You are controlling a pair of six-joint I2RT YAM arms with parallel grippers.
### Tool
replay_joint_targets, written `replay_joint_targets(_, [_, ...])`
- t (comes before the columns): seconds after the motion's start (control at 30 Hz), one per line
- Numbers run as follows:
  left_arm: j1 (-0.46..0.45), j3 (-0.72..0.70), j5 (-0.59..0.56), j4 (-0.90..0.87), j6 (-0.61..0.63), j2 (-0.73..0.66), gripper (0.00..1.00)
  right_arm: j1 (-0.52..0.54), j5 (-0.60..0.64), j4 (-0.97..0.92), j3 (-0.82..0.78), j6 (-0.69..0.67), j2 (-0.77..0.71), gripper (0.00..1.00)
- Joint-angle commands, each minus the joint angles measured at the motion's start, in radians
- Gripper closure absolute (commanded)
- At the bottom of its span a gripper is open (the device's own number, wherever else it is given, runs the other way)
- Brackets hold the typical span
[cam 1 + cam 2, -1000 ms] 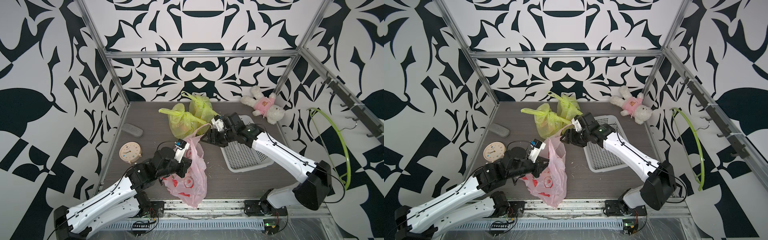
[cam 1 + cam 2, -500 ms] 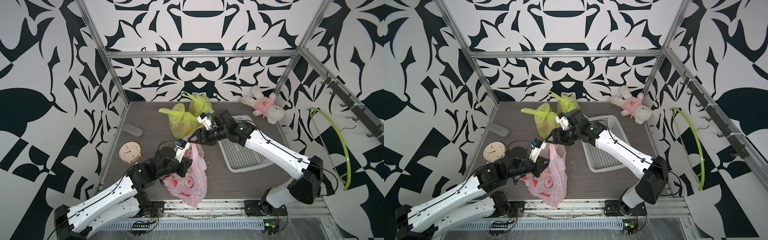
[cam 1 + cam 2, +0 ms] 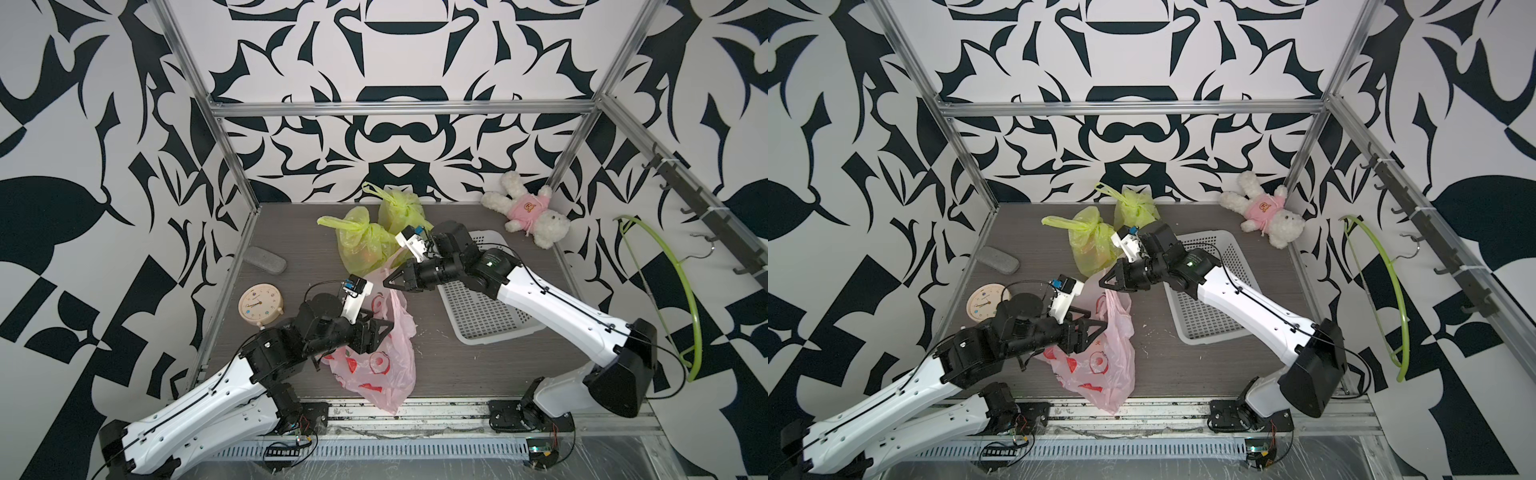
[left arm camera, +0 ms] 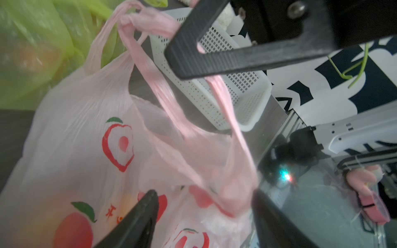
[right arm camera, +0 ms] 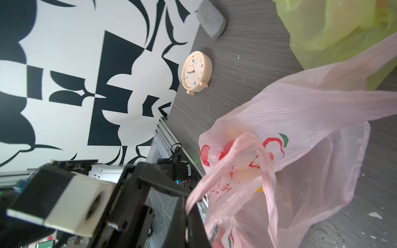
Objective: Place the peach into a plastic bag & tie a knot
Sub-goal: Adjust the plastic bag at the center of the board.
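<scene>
Along the left rail of the table (image 3: 457, 374) lie a grey case (image 3: 264, 260) and, nearer the front, a clock (image 3: 261, 304), both close to the edge, the clock right beside the left arm. The left gripper (image 3: 382, 321) hovers over the pink bag (image 3: 386, 365) with its jaws spread wide, a twisted handle strand running between the fingertips (image 4: 148, 206). The bag slumps on the table, its bottom spilling over the front edge. A yellowish shape (image 5: 245, 174) shows faintly through the plastic, likely the peach. Two tied green bags (image 3: 361, 245) sit just behind. The right gripper (image 3: 385, 282) is pinched tight on the bag's other handle, holding it raised. Bare tabletop shows between the bag and the white basket (image 3: 486, 307). A toy rabbit (image 3: 528, 216) fills the far right corner.
</scene>
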Motion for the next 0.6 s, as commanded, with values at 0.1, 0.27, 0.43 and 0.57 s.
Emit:
replay_joint_targets(0.1, [0.003,0.117,0.001,-0.022,0.071,-0.110,0.01,0.003,-0.123,0.219,0.005,-0.049,-0.083,1.00])
replay_joint_targets(0.27, [0.005,0.199,-0.006,-0.016,0.143,-0.092,0.00,0.004,-0.192,0.262,0.021,-0.052,-0.096,1.00])
replay_joint_targets(0.43, [0.031,0.284,0.035,-0.030,0.208,-0.001,0.00,0.003,-0.224,0.275,0.030,-0.081,-0.137,1.00])
replay_joint_targets(0.57, [0.098,0.319,0.100,-0.054,0.247,0.097,0.00,0.003,-0.217,0.200,0.083,-0.130,-0.146,1.00])
